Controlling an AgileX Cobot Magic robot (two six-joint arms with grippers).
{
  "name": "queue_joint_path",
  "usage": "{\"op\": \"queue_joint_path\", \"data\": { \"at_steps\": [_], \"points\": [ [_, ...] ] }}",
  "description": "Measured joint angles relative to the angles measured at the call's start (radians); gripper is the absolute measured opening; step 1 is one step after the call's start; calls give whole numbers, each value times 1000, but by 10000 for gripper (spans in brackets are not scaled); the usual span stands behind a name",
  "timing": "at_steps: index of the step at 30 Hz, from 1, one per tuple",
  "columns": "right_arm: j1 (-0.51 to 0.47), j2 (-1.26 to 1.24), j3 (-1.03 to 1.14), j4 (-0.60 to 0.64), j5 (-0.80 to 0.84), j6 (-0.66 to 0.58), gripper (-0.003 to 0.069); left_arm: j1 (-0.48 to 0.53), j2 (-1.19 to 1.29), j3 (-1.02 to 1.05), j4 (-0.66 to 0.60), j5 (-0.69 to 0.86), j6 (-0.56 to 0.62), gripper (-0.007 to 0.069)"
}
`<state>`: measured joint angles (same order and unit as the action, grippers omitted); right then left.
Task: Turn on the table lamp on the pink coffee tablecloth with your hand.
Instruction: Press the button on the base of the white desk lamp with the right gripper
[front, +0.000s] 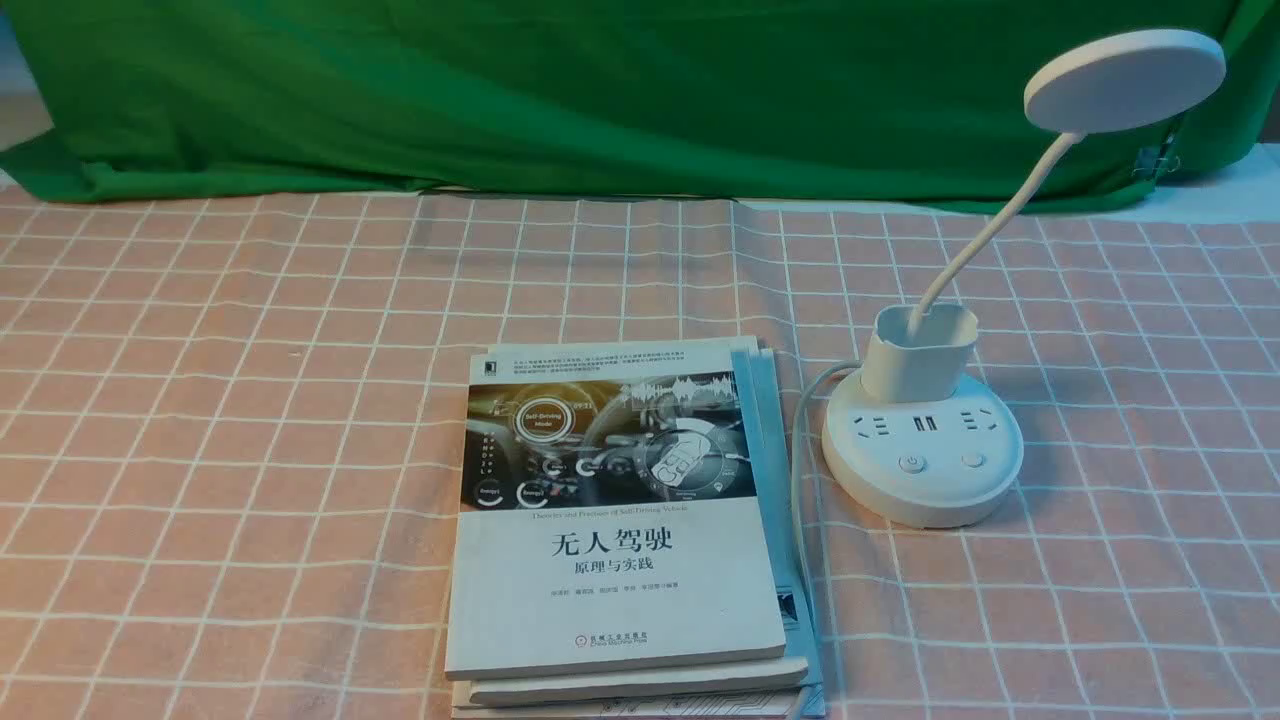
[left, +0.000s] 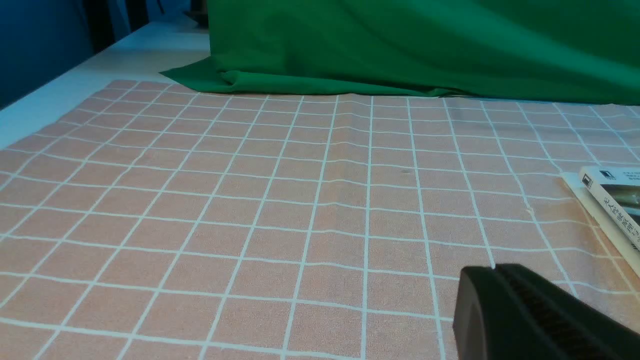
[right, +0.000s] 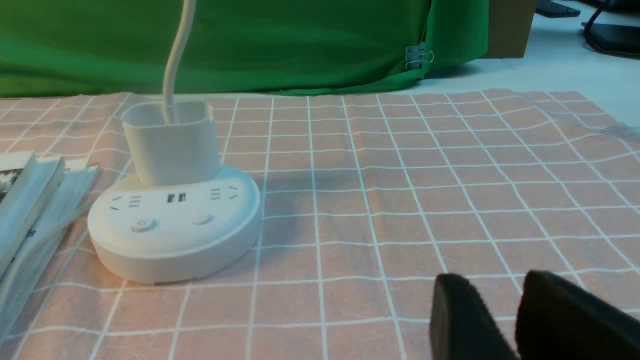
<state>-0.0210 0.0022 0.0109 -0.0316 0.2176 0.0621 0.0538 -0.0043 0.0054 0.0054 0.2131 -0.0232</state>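
The white table lamp stands on the pink coffee tablecloth at the right, its disc head raised on a bent neck. Two buttons sit on the front of its round base. No light shows from it. Neither gripper shows in the front view. In the right wrist view the lamp sits ahead, well apart from my right gripper, whose dark fingers stand a little apart and empty above the cloth. My left gripper is shut and empty over the cloth, and the lamp is out of its view.
A stack of books lies just left of the lamp, with the lamp's white cord running between them. A green cloth hangs along the back edge. The book stack's corner shows in the left wrist view.
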Motion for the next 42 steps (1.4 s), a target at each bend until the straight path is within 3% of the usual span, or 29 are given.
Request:
{"op": "queue_joint_path", "data": {
  "at_steps": [32, 36, 42],
  "points": [
    [0, 0, 0, 0, 0, 0, 241, 0, 0, 0, 0, 0, 0, 21],
    [0, 0, 0, 65, -1, 121, 241, 0, 0, 0, 0, 0, 0, 21],
    [0, 0, 0, 178, -28, 539, 241, 0, 0, 0, 0, 0, 0, 21]
  ]
}}
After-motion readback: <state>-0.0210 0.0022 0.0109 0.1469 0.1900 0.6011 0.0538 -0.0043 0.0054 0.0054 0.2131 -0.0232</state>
